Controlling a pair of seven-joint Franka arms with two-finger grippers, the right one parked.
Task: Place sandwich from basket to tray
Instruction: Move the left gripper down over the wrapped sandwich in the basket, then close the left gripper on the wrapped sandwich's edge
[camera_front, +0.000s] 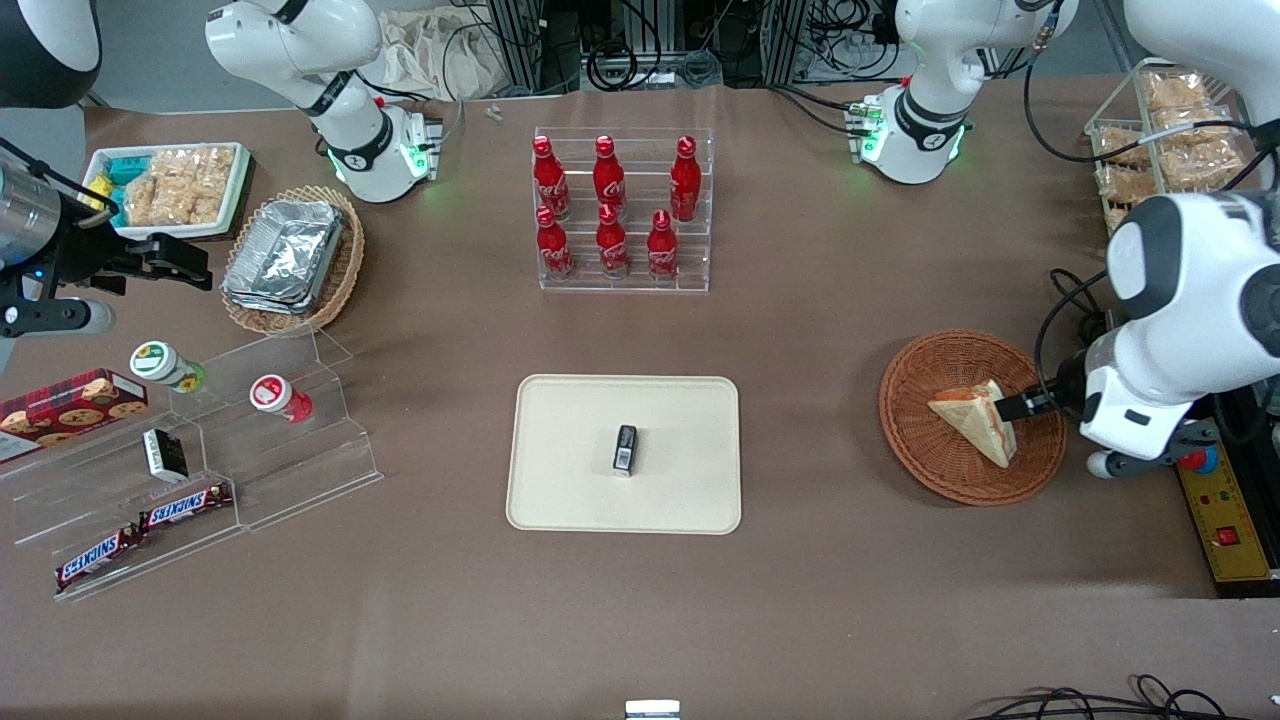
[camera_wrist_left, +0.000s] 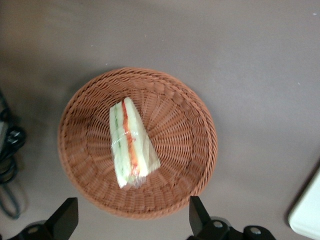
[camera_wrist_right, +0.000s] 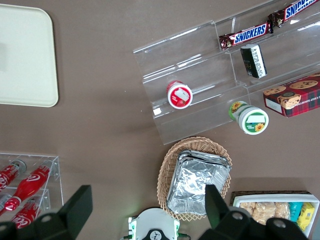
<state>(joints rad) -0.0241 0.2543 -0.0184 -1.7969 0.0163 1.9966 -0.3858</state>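
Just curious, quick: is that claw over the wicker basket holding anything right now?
End effector: open, holding nothing, hovering above the sandwich in the basket.

A brown matte table (camera_front: 820, 330) carries everything. Near its middle lies the flat cream-beige rectangular tray (camera_front: 570, 490). Farther from the front camera stands a clear acrylic tiered rack of red bottles (camera_front: 700, 215). Toward the working arm's end sits the round reddish-brown woven basket (camera_front: 925, 455), with the gripper (camera_front: 1020, 405) at its rim (fingers spread wide in the wrist view). Toward the parked arm's end rest a clear stepped display stand (camera_front: 330, 440), a tan oval wicker basket (camera_front: 345, 270) and a white snack tray (camera_front: 235, 190).
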